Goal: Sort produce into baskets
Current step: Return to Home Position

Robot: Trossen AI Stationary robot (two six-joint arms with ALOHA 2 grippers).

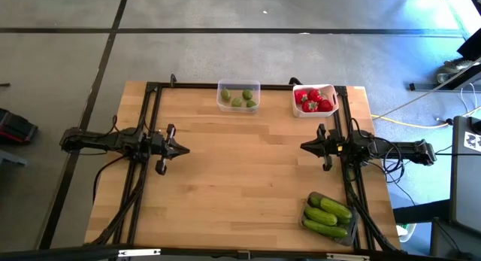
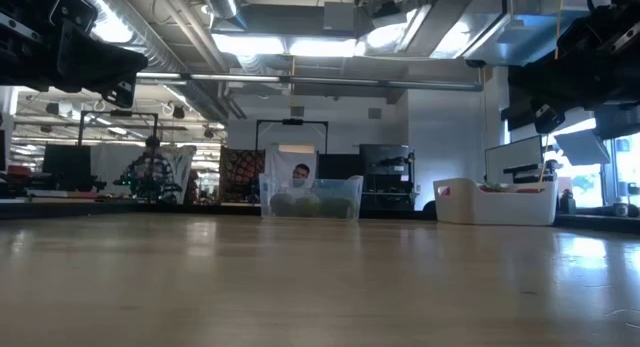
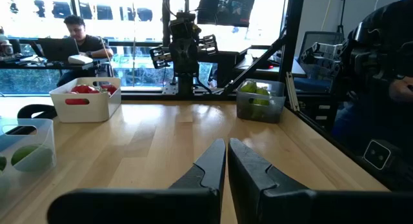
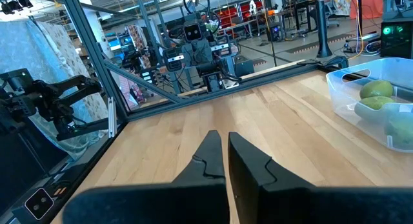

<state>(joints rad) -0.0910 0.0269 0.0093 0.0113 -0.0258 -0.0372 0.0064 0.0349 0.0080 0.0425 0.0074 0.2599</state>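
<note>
Your left end effector [image 1: 183,149] and right end effector [image 1: 304,147] hover empty over the tabletop [image 1: 240,186] near its side edges, fingers nearly closed.

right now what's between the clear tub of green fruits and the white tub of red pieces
Only bare wooden table: the high view shows an open gap between the clear plastic tub and the white tub.

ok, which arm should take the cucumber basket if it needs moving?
Right. The cucumber basket sits at the table's right edge beside the right arm; the left arm waits across the table.
</note>
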